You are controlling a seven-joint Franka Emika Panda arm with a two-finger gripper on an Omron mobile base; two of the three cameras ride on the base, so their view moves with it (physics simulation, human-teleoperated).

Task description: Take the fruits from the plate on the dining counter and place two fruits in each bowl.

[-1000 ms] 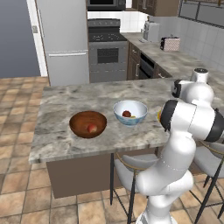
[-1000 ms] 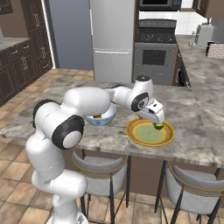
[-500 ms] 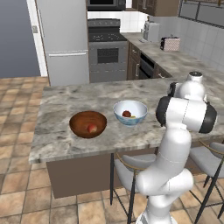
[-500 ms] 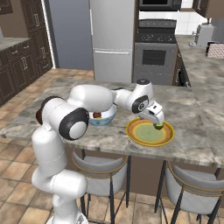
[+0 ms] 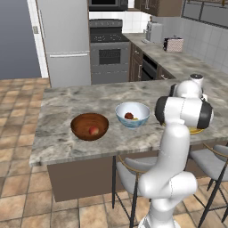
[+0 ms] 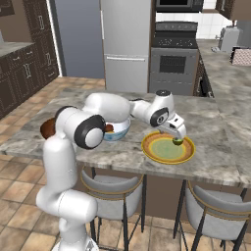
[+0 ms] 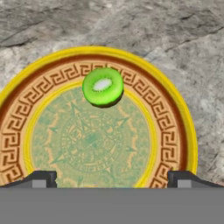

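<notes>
The pincer [image 6: 177, 138] hangs low over the yellow plate [image 6: 168, 148] on the dining counter [image 6: 215, 127], its jaws spread as wide as they go and holding nothing; in the hand view its two dark fingertips [image 7: 40, 178] stand far apart at the bottom, with bare plate between them. Directly ahead of the pincer, between the lines of its two tips and a little beyond them, sits the bright green fruit [image 7: 103, 86], a cut half with a pale centre, resting on the inner ring of the plate [image 7: 175, 131] and not touched by either finger. In the right base view the same green fruit [image 6: 177, 142] lies just beneath the pincer, near the plate's far right edge. Back along the arm from the pincer, near the plate, stands the white bowl [image 5: 132, 114] with pale blue sides, holding a dark red fruit [image 5: 128, 116] with a yellow fruit [image 5: 136, 119] just beside it. Farther from the pincer, beyond the white bowl and well apart from the plate, is the brown wooden bowl [image 5: 89, 126] with one reddish-peach fruit [image 5: 93, 130] inside. In the left base view the arm's elbow covers most of the plate [image 5: 196, 130], leaving a sliver of yellow rim.
</notes>
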